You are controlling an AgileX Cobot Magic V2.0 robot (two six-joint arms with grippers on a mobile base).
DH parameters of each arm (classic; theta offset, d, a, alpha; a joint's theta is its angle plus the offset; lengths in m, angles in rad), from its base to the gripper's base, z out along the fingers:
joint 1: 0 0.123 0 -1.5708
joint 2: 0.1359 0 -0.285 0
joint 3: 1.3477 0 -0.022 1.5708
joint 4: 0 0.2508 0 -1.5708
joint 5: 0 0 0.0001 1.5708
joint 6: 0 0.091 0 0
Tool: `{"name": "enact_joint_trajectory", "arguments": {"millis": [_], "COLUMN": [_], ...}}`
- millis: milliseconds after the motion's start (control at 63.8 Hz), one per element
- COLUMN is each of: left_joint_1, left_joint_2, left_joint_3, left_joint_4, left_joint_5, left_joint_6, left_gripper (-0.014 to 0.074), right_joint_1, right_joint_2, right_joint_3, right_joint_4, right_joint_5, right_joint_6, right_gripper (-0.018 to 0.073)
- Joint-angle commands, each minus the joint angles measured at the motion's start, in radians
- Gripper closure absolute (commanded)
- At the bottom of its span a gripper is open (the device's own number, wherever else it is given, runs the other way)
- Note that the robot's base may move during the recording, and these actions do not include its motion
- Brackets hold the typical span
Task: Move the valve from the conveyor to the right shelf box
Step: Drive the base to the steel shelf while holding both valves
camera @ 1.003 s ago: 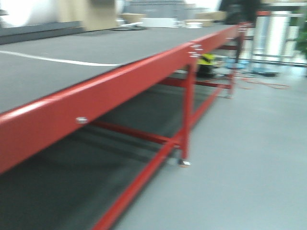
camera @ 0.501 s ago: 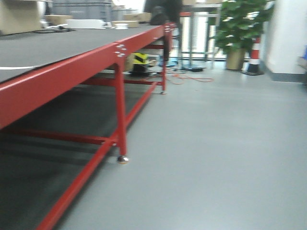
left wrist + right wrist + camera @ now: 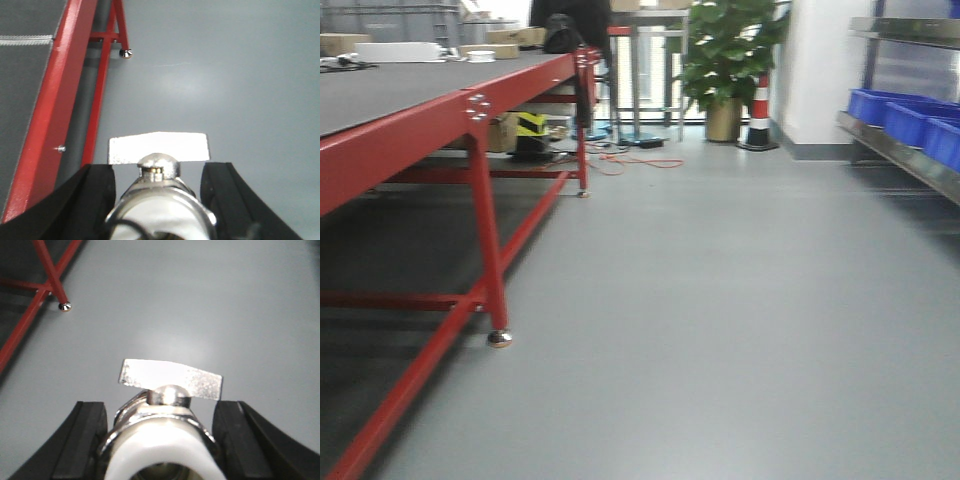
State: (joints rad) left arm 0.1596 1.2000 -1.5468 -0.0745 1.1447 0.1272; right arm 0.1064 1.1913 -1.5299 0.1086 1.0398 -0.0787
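As L gripper (image 3: 160, 171) clamps 1 valve (image 3: 161, 202), R gripper (image 3: 161, 409) clamps a 2nd valve (image 3: 162, 437).

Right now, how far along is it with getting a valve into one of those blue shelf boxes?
Picking looks done: the left gripper grips a valve, and the right gripper grips a second valve. In hand is the carry: the conveyor lies to the left, bare floor ahead. Left to do: reach the shelf on the right and drop them into a blue box.
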Motion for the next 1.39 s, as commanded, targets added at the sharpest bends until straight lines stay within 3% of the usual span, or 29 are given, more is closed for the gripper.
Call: {"name": "enact_joint_trajectory", "arguments": {"millis": [0,1379], "left_joint_1": [-0.004,-0.004], "left_joint_2": [-0.010,-0.010], "left_joint_3": [-0.012,-0.012], "left_joint_4": [-0.012,-0.012], "left_joint_5": [-0.043,-0.043], "left_joint_6": [-0.008,-0.008], "left_gripper": [0.0708,0.0708], "right_joint_1": [-0.002,-0.002], "right_joint_2": [-0.015,-0.015], "right_joint_3": [-0.017,-0.017], "right_joint_4": [-0.004,-0.004], "right_joint_5": [-0.064,-0.064], "right_joint_6": [-0.002,-0.002], "right_gripper": [0.0713,0.0713]}}
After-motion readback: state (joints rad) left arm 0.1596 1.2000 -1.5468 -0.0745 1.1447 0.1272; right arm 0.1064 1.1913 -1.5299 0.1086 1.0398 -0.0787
